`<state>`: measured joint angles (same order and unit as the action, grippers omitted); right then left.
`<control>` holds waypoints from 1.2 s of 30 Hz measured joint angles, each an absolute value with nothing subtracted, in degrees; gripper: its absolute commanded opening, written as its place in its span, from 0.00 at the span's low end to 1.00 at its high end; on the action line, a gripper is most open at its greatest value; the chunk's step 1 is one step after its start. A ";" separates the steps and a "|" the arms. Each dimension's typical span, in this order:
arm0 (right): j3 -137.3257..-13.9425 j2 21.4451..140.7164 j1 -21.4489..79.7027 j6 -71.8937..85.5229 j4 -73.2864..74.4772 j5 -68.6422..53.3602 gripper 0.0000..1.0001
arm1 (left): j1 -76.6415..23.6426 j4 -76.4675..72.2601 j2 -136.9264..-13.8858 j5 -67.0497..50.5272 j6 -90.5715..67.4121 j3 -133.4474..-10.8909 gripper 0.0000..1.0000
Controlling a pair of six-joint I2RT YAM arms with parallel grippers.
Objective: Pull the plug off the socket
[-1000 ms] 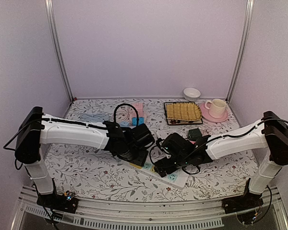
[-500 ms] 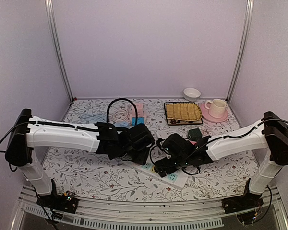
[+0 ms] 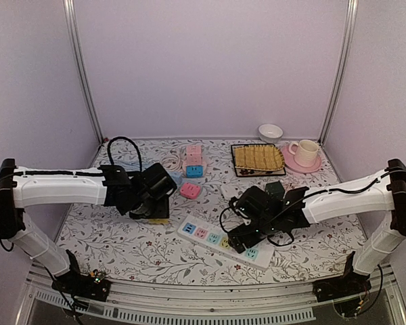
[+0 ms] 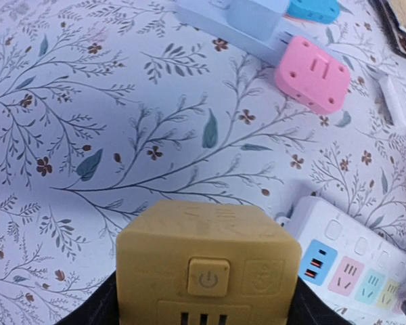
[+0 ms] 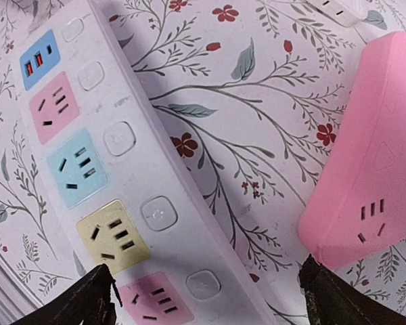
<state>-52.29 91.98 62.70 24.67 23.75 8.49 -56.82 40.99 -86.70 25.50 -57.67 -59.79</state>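
My left gripper (image 3: 153, 205) is shut on a yellow cube plug (image 4: 208, 271) with a power button on its face. It holds the plug over the floral table, left of the white power strip (image 3: 215, 238) and apart from it. The strip's end also shows in the left wrist view (image 4: 355, 267). My right gripper (image 3: 247, 235) is open over the right part of the strip (image 5: 122, 169). Its fingertips (image 5: 88, 298) stand wide apart either side of the strip's coloured sockets. The sockets that show are all empty.
A pink adapter (image 3: 190, 191) and a pink and blue stack (image 3: 194, 161) lie behind the strip. Another pink block (image 5: 372, 183) lies beside the right gripper. A mat tray (image 3: 257, 159), a white bowl (image 3: 271, 132) and a cup on a saucer (image 3: 306, 152) stand at the back right.
My left gripper has moved left, away from the strip, with the yellow plug in it, so the plug is off its socket. My right gripper has shifted slightly right along the strip.
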 measured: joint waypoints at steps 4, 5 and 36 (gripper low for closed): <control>-55.09 88.77 62.67 24.53 26.63 9.10 0.98 | -50.54 37.41 -80.86 22.17 -58.02 -52.88 0.51; -55.83 88.05 62.67 24.51 26.83 9.28 0.98 | -49.32 36.38 -79.72 21.23 -57.95 -51.37 0.51; -60.80 74.94 58.08 22.37 29.61 9.21 0.98 | -33.87 27.79 -71.05 11.09 -60.88 -34.61 0.89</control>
